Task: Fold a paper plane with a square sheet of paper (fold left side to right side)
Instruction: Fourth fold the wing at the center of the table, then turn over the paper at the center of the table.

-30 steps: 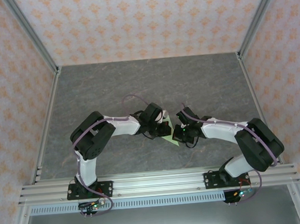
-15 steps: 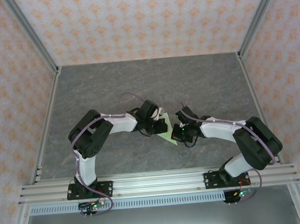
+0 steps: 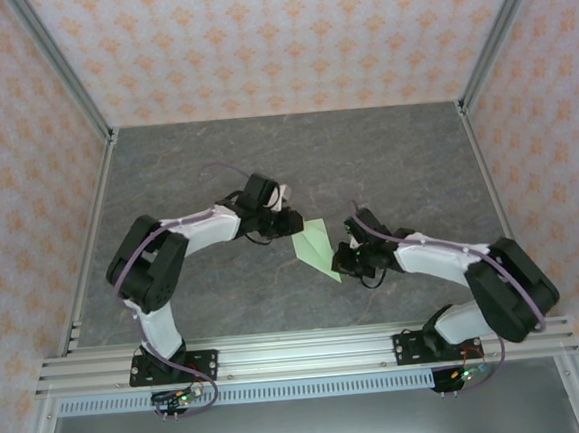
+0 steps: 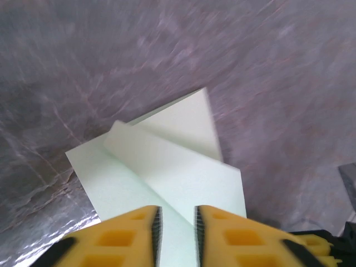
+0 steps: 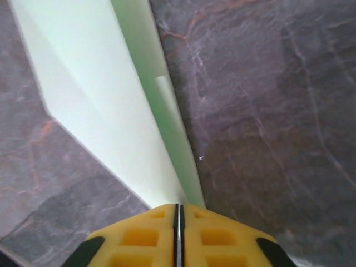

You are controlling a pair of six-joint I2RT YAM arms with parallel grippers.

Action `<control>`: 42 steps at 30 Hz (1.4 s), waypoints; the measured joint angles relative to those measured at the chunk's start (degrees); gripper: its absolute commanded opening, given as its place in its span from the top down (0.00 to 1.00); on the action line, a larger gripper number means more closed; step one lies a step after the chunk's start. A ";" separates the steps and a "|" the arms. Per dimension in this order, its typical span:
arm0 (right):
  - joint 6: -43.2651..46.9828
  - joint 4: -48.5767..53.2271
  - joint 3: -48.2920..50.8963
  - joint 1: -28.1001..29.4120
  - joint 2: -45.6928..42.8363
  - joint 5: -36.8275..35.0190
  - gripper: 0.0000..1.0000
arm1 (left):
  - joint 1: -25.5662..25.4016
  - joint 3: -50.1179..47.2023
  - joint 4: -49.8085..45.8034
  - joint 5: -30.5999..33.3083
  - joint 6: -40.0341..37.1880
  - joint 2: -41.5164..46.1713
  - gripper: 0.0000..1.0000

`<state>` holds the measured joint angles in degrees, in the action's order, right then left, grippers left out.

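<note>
Overhead: folded green paper (image 3: 317, 246) lies mid-table (image 3: 216, 172), nearer the near edge, with the left gripper (image 3: 288, 223) just beside its far-left edge and the right gripper (image 3: 339, 263) at its near tip.

Left wrist: jaws narrowly apart, empty, above creased flaps.

Right wrist: jaws together, apparently pinching the tip.

A late fold seems in hand. The next move likely needs the tip pinned while the left gripper regrasps.

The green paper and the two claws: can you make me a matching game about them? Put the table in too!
Things:
1. left claw
2. right claw
3. folded paper
4. table

Descriptions:
A. grey and marbled
B. pale green
C. fingers a little apart
D. pinched shut on the paper's edge

Pairs: 1-C, 2-D, 3-B, 4-A
</note>
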<state>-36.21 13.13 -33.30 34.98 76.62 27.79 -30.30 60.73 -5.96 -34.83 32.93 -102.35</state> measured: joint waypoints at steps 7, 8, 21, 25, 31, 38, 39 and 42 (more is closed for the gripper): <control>4.83 3.63 -0.79 0.00 -17.16 -6.36 0.56 | 0.02 -3.52 1.75 1.22 2.19 8.46 0.50; 5.27 4.02 -0.83 0.00 -18.49 -6.69 0.55 | 0.04 -3.80 2.08 1.18 2.69 7.85 0.50; 6.08 6.25 0.02 0.00 -23.67 -7.28 0.54 | -0.50 -3.21 5.46 -0.31 6.75 -4.28 0.50; 6.08 6.71 0.66 0.00 -24.00 -7.30 0.54 | -1.18 -1.29 6.12 -0.85 7.39 -5.79 0.52; 6.08 7.17 1.33 0.00 -25.29 -7.50 0.54 | -2.60 1.03 7.32 -1.20 7.82 -8.59 0.57; 5.66 7.28 2.43 0.00 -26.29 -7.50 0.36 | -3.04 2.67 7.96 -1.44 8.63 -9.94 0.80; 5.57 7.26 2.62 -0.02 -26.43 -7.45 0.32 | -3.10 2.67 8.02 -1.60 8.76 -9.94 0.83; 5.03 6.82 3.41 -0.70 -27.32 -6.45 0.17 | -3.10 2.69 8.24 -1.79 8.72 -9.77 0.91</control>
<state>-31.18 19.94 -29.89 34.28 49.30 21.34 -33.41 63.42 2.28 -36.62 41.65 -112.12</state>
